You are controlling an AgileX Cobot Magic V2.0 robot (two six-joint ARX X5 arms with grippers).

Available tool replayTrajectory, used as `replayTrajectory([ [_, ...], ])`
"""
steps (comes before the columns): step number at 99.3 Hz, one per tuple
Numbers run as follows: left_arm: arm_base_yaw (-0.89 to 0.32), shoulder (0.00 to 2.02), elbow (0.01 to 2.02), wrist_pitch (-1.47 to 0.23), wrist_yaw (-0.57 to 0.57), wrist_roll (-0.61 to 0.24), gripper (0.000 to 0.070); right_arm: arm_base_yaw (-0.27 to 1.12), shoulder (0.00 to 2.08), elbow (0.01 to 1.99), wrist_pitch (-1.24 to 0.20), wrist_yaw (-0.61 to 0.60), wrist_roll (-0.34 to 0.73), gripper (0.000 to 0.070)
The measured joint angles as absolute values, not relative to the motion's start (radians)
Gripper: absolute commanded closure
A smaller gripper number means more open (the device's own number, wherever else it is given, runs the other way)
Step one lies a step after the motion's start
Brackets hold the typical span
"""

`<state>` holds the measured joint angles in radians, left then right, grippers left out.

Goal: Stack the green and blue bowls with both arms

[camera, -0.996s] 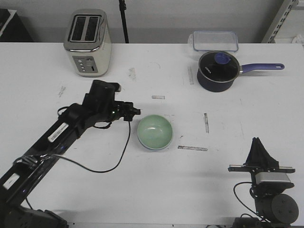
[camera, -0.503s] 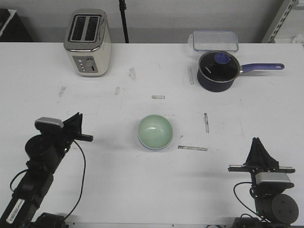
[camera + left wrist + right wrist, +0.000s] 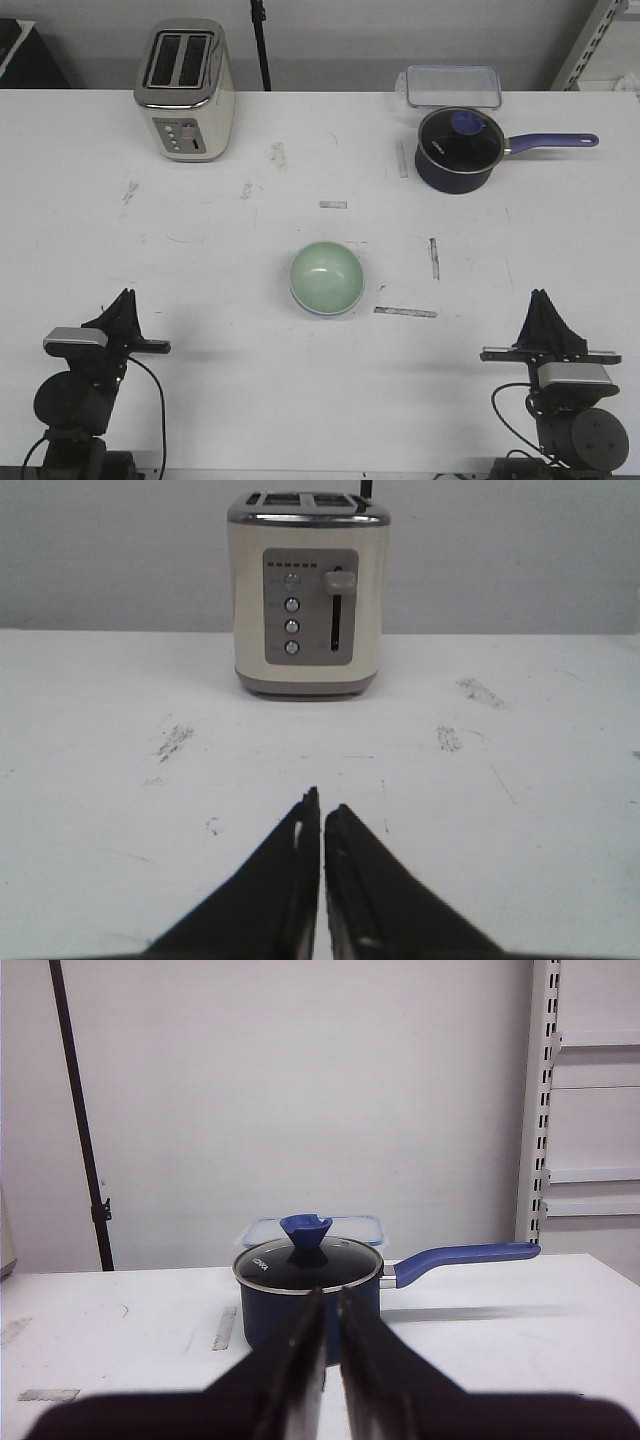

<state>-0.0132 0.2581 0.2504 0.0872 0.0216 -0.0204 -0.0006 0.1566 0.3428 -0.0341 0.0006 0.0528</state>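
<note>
pulled the left claw [image 3: 122, 300] back from the green bowl [image 3: 326, 277] to the near tabletop [image 3: 250, 390] edge, clenched, empty. right claw [image 3: 543, 300] clenched too. stack looks finished.

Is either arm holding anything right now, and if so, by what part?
Nothing is held. The left tool and right tool are both shut on nothing, parked at the table's near edge, well apart from the green bowl.
</note>
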Motion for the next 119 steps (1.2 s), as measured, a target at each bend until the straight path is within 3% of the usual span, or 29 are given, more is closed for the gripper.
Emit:
replayTrajectory([
  [33, -0.014, 0.124, 0.250, 0.063, 0.022, -0.017, 0.0699, -0.001, 0.157, 0.343, -0.034, 0.001, 0.053, 0.0685],
  [86, -0.014, 0.087, 0.248, 0.060, 0.021, -0.017, 0.0699, -0.001, 0.157, 0.343, -0.034, 0.000, 0.053, 0.0685],
  [119, -0.014, 0.006, 0.130, 0.090, -0.004, -0.017, 0.0699, -0.001, 0.157, 0.343, -0.034, 0.001, 0.053, 0.0685],
])
